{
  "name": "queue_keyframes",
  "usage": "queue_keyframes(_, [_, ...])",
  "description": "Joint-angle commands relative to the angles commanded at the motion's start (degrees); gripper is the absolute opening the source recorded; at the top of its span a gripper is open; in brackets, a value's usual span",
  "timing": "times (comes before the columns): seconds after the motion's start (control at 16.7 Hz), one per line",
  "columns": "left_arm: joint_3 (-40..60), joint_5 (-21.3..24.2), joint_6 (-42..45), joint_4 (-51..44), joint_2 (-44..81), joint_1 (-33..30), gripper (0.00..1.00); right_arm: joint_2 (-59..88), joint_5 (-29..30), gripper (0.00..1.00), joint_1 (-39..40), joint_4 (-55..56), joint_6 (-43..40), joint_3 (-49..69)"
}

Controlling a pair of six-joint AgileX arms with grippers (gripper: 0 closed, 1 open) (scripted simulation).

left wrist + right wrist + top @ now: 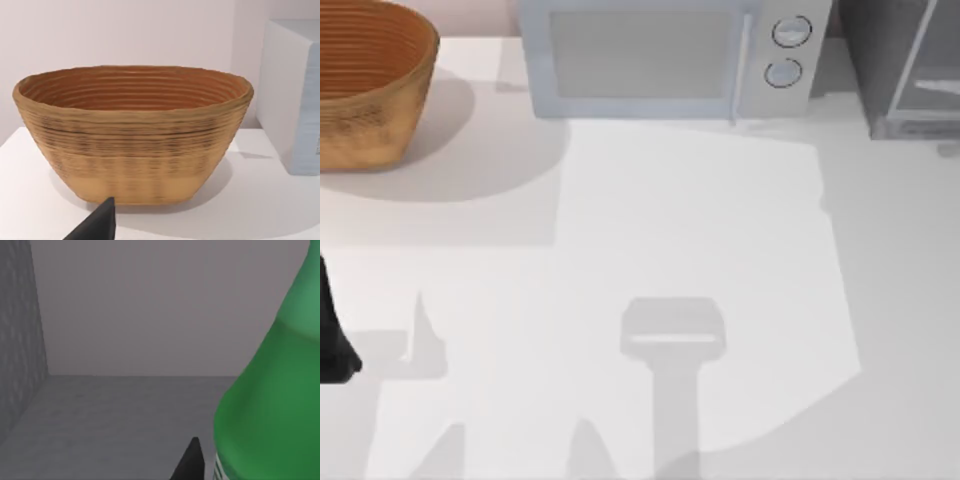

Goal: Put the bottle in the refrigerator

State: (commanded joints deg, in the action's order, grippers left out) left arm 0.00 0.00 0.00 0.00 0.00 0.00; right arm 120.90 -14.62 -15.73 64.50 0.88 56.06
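The left arm (335,340) sits parked, far from the refrigerator (905,70), and I cannot tell its grip. The right gripper (192,460) is inside the refrigerator beside the bottle (270,405); its grip is unclear too. A bump could tip the bottle

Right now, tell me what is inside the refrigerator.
The right wrist view looks into the refrigerator, with grey walls and floor. The bottle stands close beside a dark end effector fingertip. The bottle's base is out of view, so whether it rests on the floor cannot be seen.
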Motion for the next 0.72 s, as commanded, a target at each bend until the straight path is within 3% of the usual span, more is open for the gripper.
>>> queue_keyframes(0.24, [0.0,0.0,0.0,0.0,0.0,0.0,1.0,3.1,0.5,0.01,0.5,-2.4,0.0,3.9])
queue_keyframes(0.72, [0.0,0.0,0.0,0.0,0.0,0.0,1.0,13.1,2.5,0.01,2.3,-11.6,-0.1,26.0])
